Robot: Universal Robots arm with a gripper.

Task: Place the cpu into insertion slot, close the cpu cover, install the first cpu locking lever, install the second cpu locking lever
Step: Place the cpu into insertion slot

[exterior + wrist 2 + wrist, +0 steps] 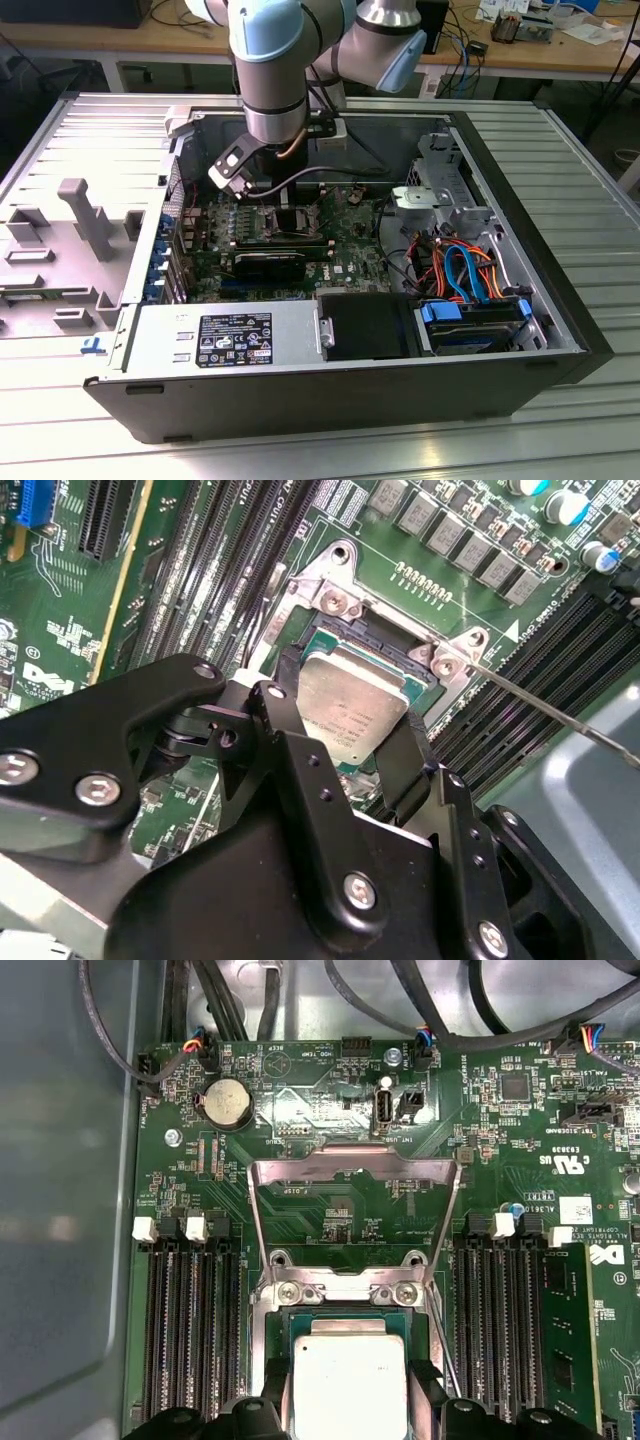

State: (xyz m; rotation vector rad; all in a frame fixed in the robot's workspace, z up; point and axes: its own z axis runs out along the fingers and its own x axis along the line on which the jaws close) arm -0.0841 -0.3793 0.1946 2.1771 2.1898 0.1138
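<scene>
Grey plastic duct (75,235): is lying outside the case at the exterior view's left, leaving the board open to reach from above.
Arm (270,70): is reaching down into the open case (560,300) near the middle of the exterior view, pointing its tool at the socket area.
Gripper (352,715): is clenching the cpu (345,1385). Its fingers (408,755) are pressing on two opposite edges, leaving the metal face untouched and, by my reading, the chip level.
Cpu: is sitting squarely over the insertion slot (340,1290), inside its silvery rim. I cannot tell whether it is fully seated or resting slightly proud.
Cpu cover (355,1172): is standing swung open beyond the slot, giving the chip a free way in.
Locking lever (545,708): is lying released and angled away from the socket, which is likely why the cover is free to stand open.
Cables (465,265): are bunching at the exterior view's right, well apart from the socket.
</scene>
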